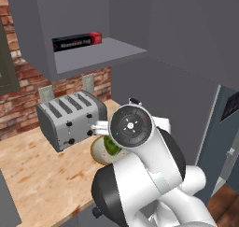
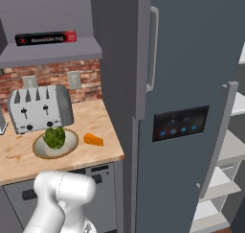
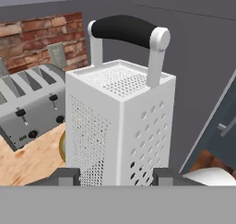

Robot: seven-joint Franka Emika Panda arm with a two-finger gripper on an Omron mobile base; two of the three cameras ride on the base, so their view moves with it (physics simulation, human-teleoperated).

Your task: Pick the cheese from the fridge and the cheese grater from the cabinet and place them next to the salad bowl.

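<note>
Hand view showed the hand [image 3: 118,176] gripping the upright cheese grater [image 3: 120,126] between its fingers, above the bench [image 3: 32,161], with the salad bowl [image 2: 55,144] just beneath, and the right base view showed the cheese [image 2: 93,140] beside the bowl.

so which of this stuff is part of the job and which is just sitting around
Job: cheese, grater between the gripper fingers, salad bowl, fridge, cabinet.
Lying about: toaster, black-and-red box.
</note>
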